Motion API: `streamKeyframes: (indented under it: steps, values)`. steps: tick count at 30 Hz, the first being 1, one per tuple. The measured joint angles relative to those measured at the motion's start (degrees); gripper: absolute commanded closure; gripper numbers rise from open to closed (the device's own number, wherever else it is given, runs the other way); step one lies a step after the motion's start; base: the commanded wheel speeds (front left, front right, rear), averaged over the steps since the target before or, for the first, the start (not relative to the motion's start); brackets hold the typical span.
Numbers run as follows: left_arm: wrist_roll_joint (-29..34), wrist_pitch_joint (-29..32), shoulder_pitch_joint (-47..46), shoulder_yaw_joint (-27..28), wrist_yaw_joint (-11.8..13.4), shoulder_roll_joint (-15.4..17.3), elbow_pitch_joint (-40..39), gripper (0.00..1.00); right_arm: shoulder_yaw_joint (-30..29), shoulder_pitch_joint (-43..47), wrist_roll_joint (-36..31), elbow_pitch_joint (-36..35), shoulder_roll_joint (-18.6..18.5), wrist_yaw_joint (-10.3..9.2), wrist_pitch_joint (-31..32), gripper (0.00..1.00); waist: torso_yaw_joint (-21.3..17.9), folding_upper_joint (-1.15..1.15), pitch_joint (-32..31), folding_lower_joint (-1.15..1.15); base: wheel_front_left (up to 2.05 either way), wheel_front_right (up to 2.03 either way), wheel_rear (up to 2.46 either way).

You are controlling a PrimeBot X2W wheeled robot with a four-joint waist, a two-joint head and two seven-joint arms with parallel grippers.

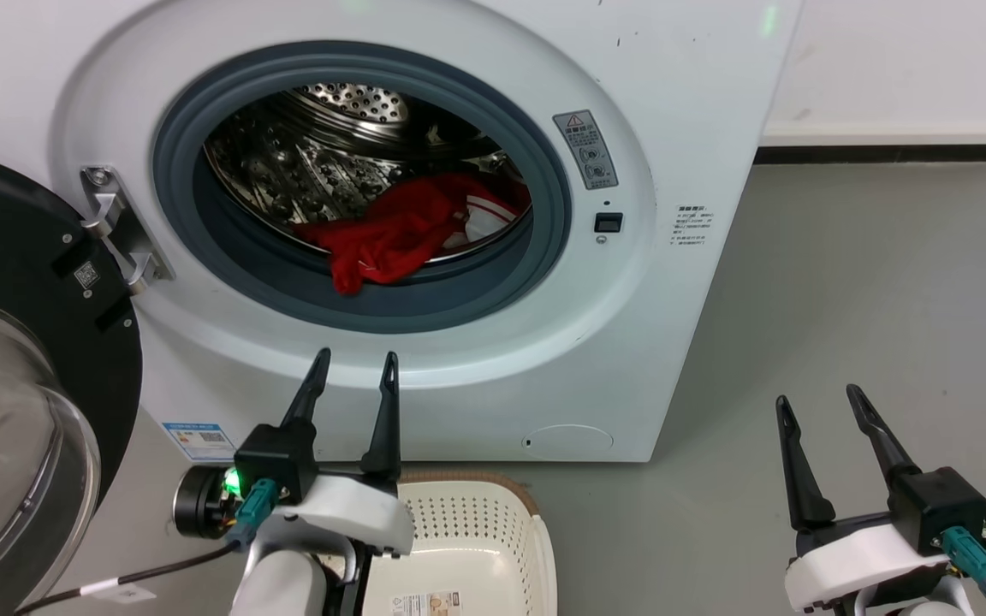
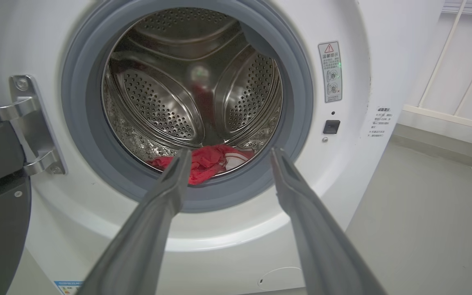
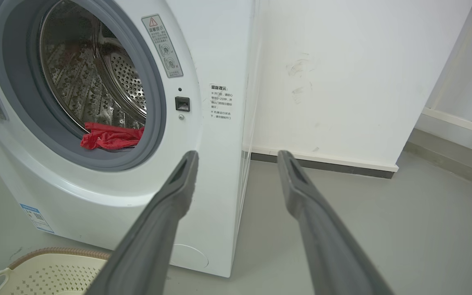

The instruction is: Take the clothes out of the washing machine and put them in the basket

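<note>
The white washing machine (image 1: 681,103) stands with its door swung open. Red clothes (image 1: 399,227) lie at the bottom of the steel drum, one edge hanging over the grey rubber rim; a white, red-striped piece lies beside them. The clothes (image 2: 207,162) also show between my left fingers, and the clothes (image 3: 111,137) sit low in the porthole in the right wrist view. My left gripper (image 1: 356,364) is open in front of the machine, below the porthole, above the cream basket (image 1: 493,522). My right gripper (image 1: 818,398) is open over the floor to the machine's right. Both hold nothing.
The black-framed glass door (image 1: 22,385) hangs open at the left, close to my left arm. Grey floor (image 1: 870,325) spreads to the right of the machine. A white wall with a dark skirting (image 3: 330,164) runs behind it. The basket (image 3: 43,272) stands at the machine's foot.
</note>
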Motion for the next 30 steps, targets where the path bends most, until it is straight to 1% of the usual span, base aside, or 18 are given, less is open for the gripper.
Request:
streamKeyframes:
  steps: [9,15,23,30]
  values:
    - [0.5,0.0,-6.3,1.3,0.9,0.0,0.3,0.0,0.5,-2.0,0.4,-2.4,0.0,0.0,0.0,0.0,-0.4,0.0,4.4,0.0,0.0,0.0,0.0]
    - [2.7,0.0,-13.3,3.1,0.5,0.3,3.8,0.0,1.4,-4.7,0.7,-4.4,0.0,0.0,0.0,0.0,-1.5,0.0,9.2,0.0,0.0,0.0,0.0]
    - [3.7,0.0,-24.6,5.5,-0.3,2.8,12.9,0.0,3.4,-8.6,2.4,-5.1,0.0,0.0,-0.3,0.0,-4.3,0.0,16.5,0.0,0.0,0.0,0.0]
    - [4.5,0.3,-35.4,6.1,-1.3,6.6,25.2,0.0,5.1,-11.3,3.6,-4.2,-0.1,0.0,-0.9,0.0,-7.4,0.0,21.8,0.01,0.0,0.0,0.0]
